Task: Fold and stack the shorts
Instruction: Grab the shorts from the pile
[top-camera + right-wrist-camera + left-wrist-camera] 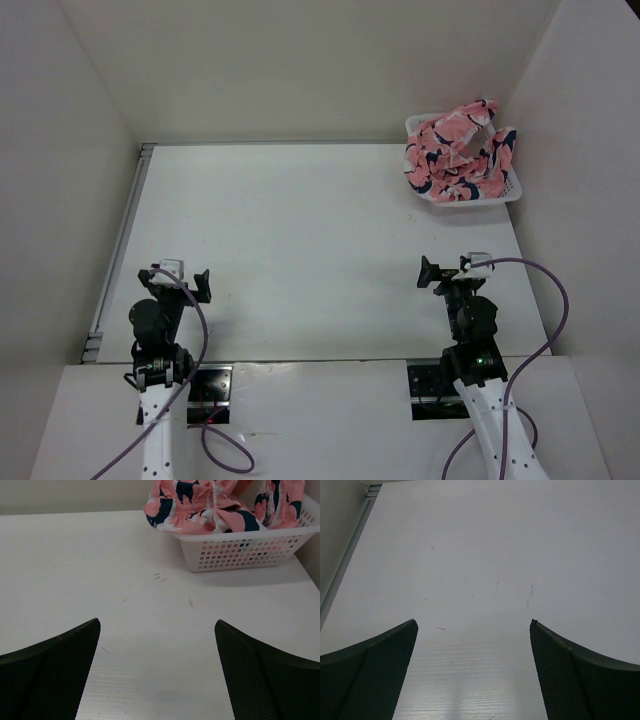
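The shorts point(455, 150), salmon-pink with navy-and-white shark print, lie crumpled in a heap inside the white mesh basket point(480, 195) at the table's far right corner. In the right wrist view the shorts point(210, 505) spill over the basket point(240, 550) rim ahead and to the right. My right gripper point(455, 270) point(157, 625) hovers open over bare table, well short of the basket. At the near left my left gripper point(180, 277) point(474, 624) is open too, with nothing between its fingers.
White walls close in the table on the left, back and right. A metal rail point(120, 250) runs along the table's left edge. Purple cables point(555, 310) loop from both arms near the bases.
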Robot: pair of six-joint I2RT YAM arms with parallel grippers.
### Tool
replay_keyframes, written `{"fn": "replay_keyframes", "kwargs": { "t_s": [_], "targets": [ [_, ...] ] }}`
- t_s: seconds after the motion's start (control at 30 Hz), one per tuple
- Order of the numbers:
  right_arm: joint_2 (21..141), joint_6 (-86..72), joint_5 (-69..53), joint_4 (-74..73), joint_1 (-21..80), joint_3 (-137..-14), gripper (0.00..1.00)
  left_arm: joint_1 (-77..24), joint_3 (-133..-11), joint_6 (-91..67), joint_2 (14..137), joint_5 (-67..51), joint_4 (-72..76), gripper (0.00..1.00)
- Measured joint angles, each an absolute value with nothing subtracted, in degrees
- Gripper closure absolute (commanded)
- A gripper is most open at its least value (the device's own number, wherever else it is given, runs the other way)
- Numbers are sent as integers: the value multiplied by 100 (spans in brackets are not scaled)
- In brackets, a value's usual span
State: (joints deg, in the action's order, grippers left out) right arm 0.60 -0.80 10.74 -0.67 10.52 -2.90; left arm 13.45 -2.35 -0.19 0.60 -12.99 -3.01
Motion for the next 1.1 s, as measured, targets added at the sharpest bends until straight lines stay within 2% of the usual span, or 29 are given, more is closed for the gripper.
{"fn": "replay_keyframes", "kwargs": {
  "t_s": [0.23,0.3,0.4,0.5,0.63,0.73,0.8,0.87,0.97,1.03,1.1],
  "targets": [
    [60,-75,1061,-67,1052,-290,0,1345,-235,-23,60,-1459,-309,1],
    [60,45,871,-62,1052,-290,1,1347,-235,-16,60,-2025,-390,1],
    [60,980,10,176,1052,-276,0,1339,-235,-25,60,-2989,-419,1],
    [56,2829,-1267,716,1052,-266,0,1337,-235,-23,62,-3612,-10,1],
    [62,4095,-2272,1326,1059,-246,0,1227,-390,-25,342,-3680,836,1],
    [386,4449,-2755,1708,1144,-519,0,1055,-1103,-25,1339,-3564,1044,1],
    [1498,4646,-2849,1455,1356,-1446,0,941,-1879,-30,2311,-3492,996,1],
    [2945,4593,-2628,1358,1586,-2731,0,749,-3341,-8,4012,-3382,821,1],
    [5116,3789,-1612,1223,1820,-4904,0,451,-5262,-32,6027,-2998,637,1],
    [6403,2888,-790,987,1761,-6340,0,287,-5743,-27,6713,-2709,499,1],
    [7378,2106,-454,851,1422,-7192,1,102,-6141,-23,7384,-2480,123,1]
  ]
}}
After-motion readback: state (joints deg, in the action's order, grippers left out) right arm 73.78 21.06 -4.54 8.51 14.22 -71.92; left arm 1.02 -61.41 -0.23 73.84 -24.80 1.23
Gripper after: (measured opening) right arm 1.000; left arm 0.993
